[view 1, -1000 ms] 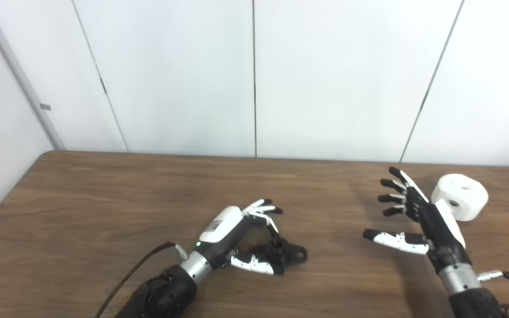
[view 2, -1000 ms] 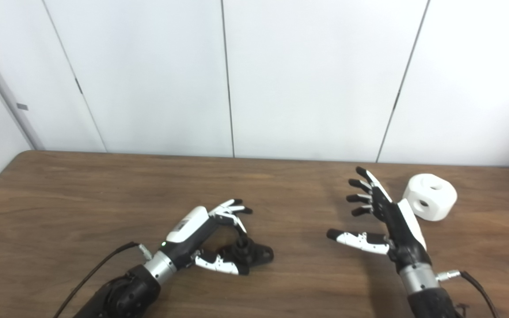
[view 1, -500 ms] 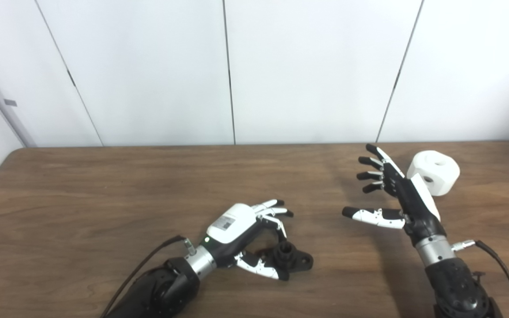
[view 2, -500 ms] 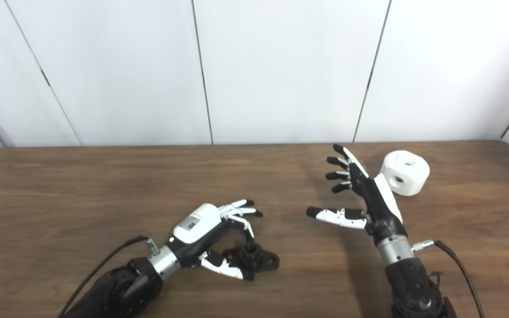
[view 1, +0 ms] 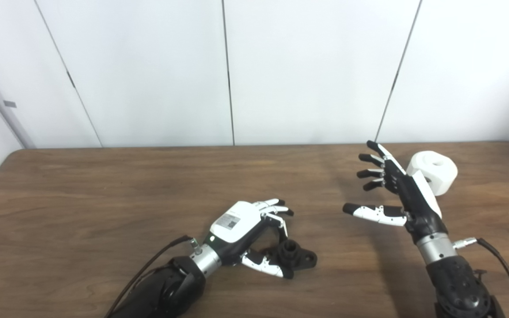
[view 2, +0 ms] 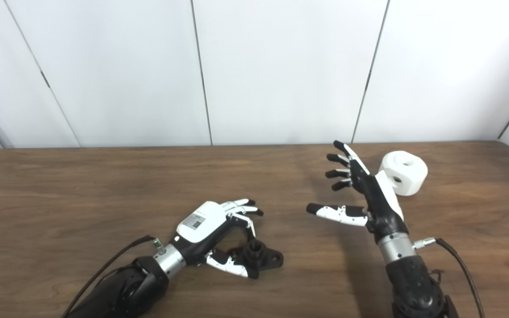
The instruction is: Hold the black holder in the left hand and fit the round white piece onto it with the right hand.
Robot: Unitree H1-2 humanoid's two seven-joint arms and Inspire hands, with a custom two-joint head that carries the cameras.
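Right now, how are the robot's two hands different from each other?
The left hand lies low at the table with its fingers curled around the black holder; the right hand is raised, fingers spread, holding nothing. The left hand touches its part, while the right hand sits just in front of the round white piece without gripping it. Both are black and white.

Your head cameras swung right and tilted over the last second, so most of the apparent shift is the view, not the things. Your left robot hand (view 1: 242, 227) has rolled more palm-down over the black holder (view 1: 295, 258), its thumb now lying along the holder's near side; contact is hard to judge. Your right robot hand (view 1: 402, 196) now hides more of the round white piece (view 1: 435, 170).
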